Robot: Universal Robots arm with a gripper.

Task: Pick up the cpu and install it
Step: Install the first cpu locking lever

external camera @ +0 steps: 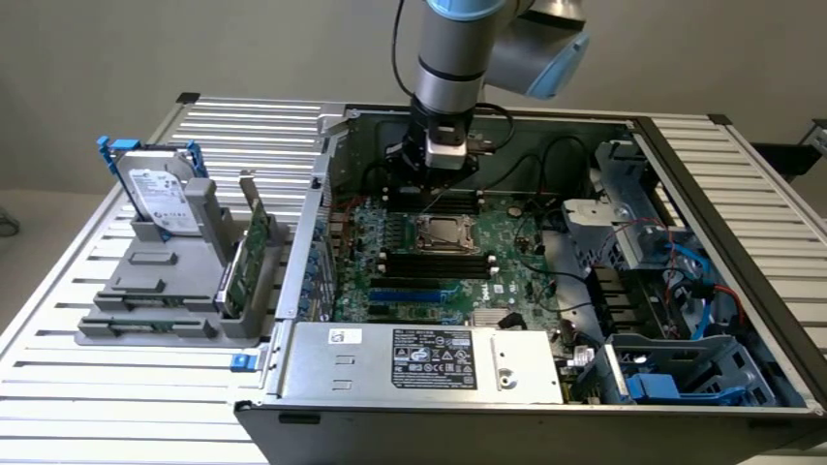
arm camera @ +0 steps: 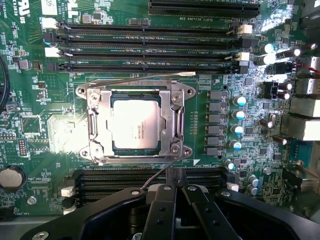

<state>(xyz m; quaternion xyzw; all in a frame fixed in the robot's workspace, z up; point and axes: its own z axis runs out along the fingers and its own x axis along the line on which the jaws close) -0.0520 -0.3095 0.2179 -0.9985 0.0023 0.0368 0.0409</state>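
Exterior, gripper: the gripper (external camera: 433, 186) hangs low inside the open case (external camera: 723, 291), over the motherboard (external camera: 517, 276), just beside the socket.
Exterior, cpu: the cpu (external camera: 441, 233) lies in the socket at mid-board.
Exterior, holder: the hard drive (external camera: 162, 199) and green card (external camera: 246, 257) stand outside the case, at the exterior view's left.
Wrist, gripper: the gripper (arm camera: 176, 171) has its fingers pressed together and carries nothing; its tips are over the memory slots (arm camera: 110, 180).
Wrist, cpu: the cpu (arm camera: 136, 125) sits flat within the metal socket frame (arm camera: 95, 125), apart from the gripper.
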